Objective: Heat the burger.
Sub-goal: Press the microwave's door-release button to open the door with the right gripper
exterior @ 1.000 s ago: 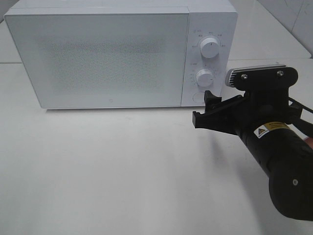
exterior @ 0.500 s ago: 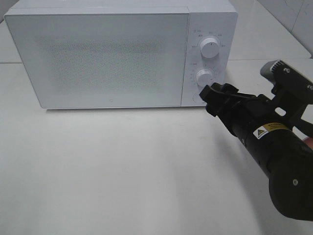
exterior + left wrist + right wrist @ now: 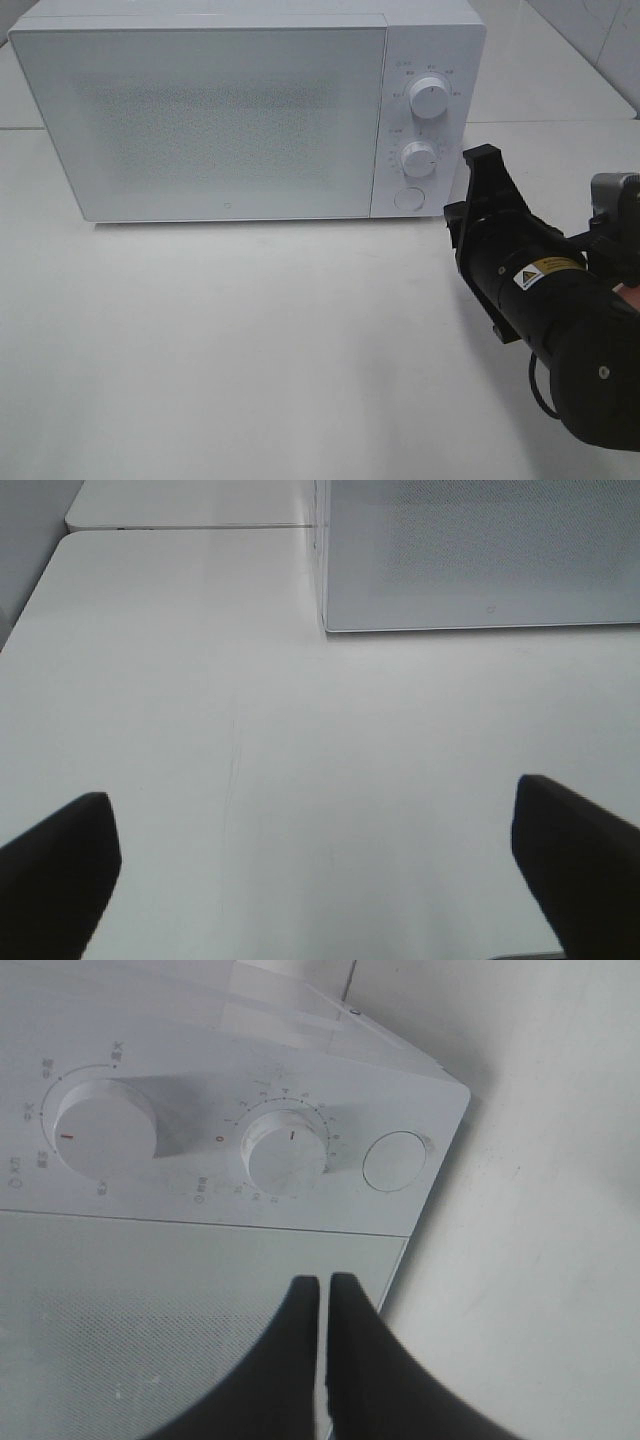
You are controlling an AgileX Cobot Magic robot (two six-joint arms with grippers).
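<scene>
The burger is out of view. A white microwave [image 3: 220, 120] stands at the back of the table with its door closed. My right gripper [image 3: 482, 157] hovers just right of the control panel, rolled on its side and shut on nothing. In the right wrist view its fingertips [image 3: 322, 1285] press together, pointing at the panel below the lower knob [image 3: 288, 1155] and the round button [image 3: 395, 1160]. My left gripper [image 3: 315, 850] is open over bare table, well in front of the microwave's left corner [image 3: 330, 620].
The upper knob [image 3: 430, 98], lower knob [image 3: 418, 158] and round button [image 3: 408, 198] sit on the microwave's right side. White tabletop [image 3: 250, 340] spreads in front. A second table edge [image 3: 180, 525] lies behind the left side.
My right gripper has drawn back to the right from the round button, rolled onto its side and shut its jaws. The left gripper and the microwave door have not moved.
</scene>
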